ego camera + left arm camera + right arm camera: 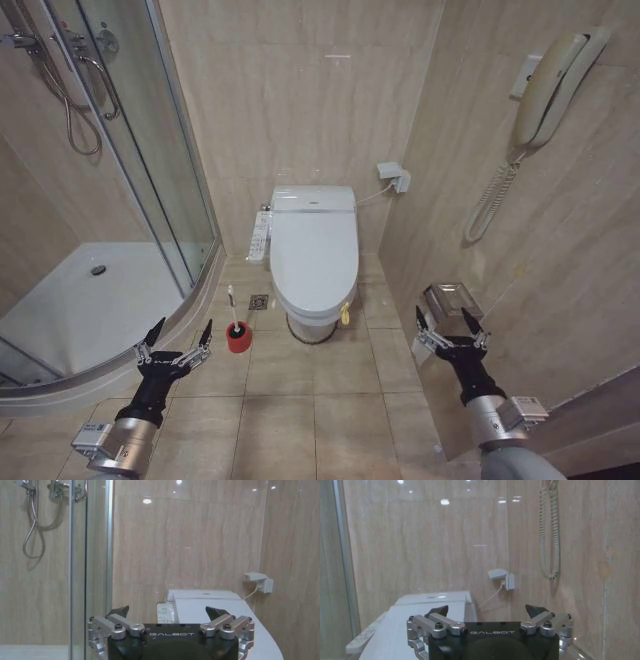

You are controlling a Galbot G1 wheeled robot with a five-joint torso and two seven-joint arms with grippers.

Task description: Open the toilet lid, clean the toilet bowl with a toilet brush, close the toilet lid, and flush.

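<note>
Head view: a tiled bathroom seen from above. At centre frame stands the toilet, its toilet lid (314, 247) shut flat, hiding the toilet bowl beneath; only the bowl's pedestal base (312, 325) shows under the front edge. Just left of the base, on the floor, a small red cup holder (238, 338) holds the toilet brush (232, 308), whose thin white handle stands upright out of it. A glass shower enclosure (150, 180) fills the left side, and a wall telephone (548, 92) hangs at upper right. At lower left the left gripper (178, 341) hovers with fingers spread apart and empty, near the brush holder but not touching it. At lower right the right gripper (450, 326) hovers likewise, spread and empty, in front of a chrome toilet-paper holder on the wall. Left wrist view: spread fingertips low in frame, the closed lid beyond at lower right. Right wrist view: spread fingertips, the lid at lower left. By my judgement the first step, opening the lid, is not yet begun; it calls for a gripper to reach the lid's front edge and lift.
</note>
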